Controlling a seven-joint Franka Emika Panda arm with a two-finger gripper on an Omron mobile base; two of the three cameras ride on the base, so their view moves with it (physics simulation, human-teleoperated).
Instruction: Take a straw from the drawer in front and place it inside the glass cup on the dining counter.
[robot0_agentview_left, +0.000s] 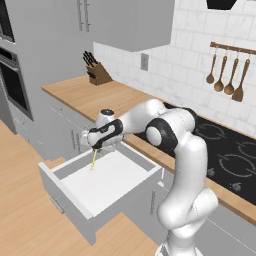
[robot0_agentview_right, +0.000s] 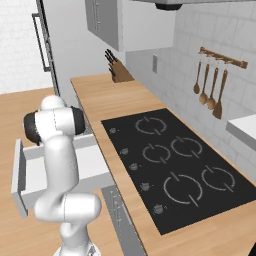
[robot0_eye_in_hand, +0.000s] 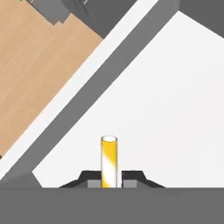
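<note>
Here the jaws (robot0_eye_in_hand: 109, 178) are clenched on the straw (robot0_eye_in_hand: 109, 161), which stands up between the two dark finger tips in the hand view; its lower end is hidden between the pads and by the band at the frame's bottom, so the full length cannot be read there. In the left base view the straw (robot0_agentview_left: 93, 160) hangs as a thin pale yellow line below the gripper (robot0_agentview_left: 95, 148), pointing down into the open drawer (robot0_agentview_left: 75, 197); whether its lower tip touches the white drawer floor cannot be told. The finger tips themselves are too small to separate in that view.

In the right base view the arm's own white links stand in front of the drawer (robot0_agentview_right: 20, 185), leaving visible its grey front panel at the left and part of the white interior to either side of the arm.

The arm rises from the lower right of the left base view, bends at a dark elbow joint above the counter (robot0_agentview_left: 95, 95) edge, and reaches leftward and slightly down, with the hand held over the middle-to-front part of the drawer. The hand points downward, its camera looking onto the white drawer floor and the grey drawer wall running diagonally across the frame, with wooden floor (robot0_eye_in_hand: 30, 65) beyond
</note>
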